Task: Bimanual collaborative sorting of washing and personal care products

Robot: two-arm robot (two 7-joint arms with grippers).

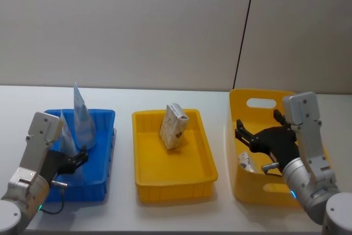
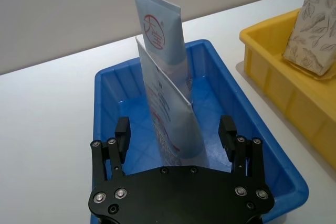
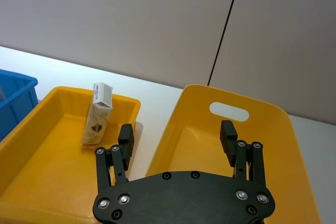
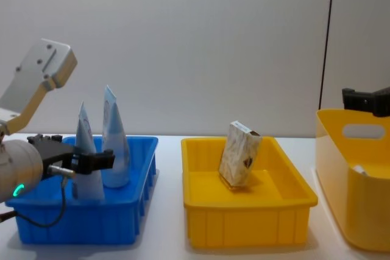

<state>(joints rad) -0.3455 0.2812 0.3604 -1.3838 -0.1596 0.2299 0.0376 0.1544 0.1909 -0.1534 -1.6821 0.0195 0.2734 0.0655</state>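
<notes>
Nearest to us, our left gripper (image 2: 175,127) is hanging low inside the blue tray (image 2: 107,90) with its jaws spread wide, flanking the foot of the nearer tube (image 2: 170,119). That tube is standing upright just in front of the tall pale-blue tube (image 2: 157,35) with the red logo. We are judging the step as taking hold of that nearer tube. To do it well, we are wanting it centred between the fingers, gripped low where it looks stiffest, and lifted straight up so the rear tube is not tipping. Our right gripper (image 3: 176,129) is hovering over the tall yellow basket (image 3: 262,129), likewise released and holding nothing. The marbled pack (image 1: 174,127) is leaning on end in the middle yellow tray (image 1: 206,160) on the white surface (image 1: 121,213). We are not managing to tell whether the left fingers are touching the tube, or whether the two tubes are touching each other. Down in the basket, a small pale thing (image 1: 246,162) is lying half behind the right gripper, too hidden for us to name.
</notes>
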